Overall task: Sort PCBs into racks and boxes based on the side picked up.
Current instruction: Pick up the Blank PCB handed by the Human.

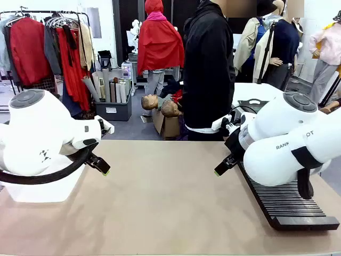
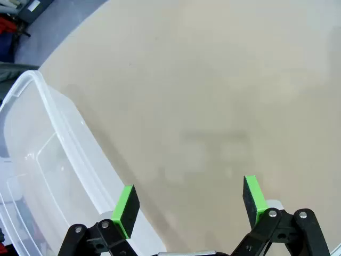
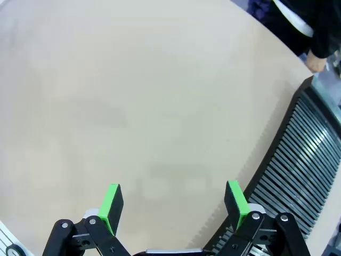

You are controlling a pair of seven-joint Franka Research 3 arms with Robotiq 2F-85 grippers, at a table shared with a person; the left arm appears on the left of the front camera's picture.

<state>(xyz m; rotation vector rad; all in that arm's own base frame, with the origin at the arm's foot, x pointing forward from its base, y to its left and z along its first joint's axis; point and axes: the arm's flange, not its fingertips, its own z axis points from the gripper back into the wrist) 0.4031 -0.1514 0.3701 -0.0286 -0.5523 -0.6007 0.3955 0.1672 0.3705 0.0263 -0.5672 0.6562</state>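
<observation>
left gripper [image 2: 191, 205] is being held wide open, nothing pinched, just beside the box [image 2: 48, 154] at 9 o'clock | right gripper [image 3: 173, 202] is being held open too, empty, by the rack [image 3: 298, 154] at 4 o'clock | progress: tub and slots are being left bare, so PCBs prob aren't being sorted yet

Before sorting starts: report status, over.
Left hand open, empty, beside box. Right hand open, empty, beside rack. Person at far edge.

one rack [image 1: 287, 205], one box [image 2: 53, 160], one person [image 1: 208, 69]
</observation>
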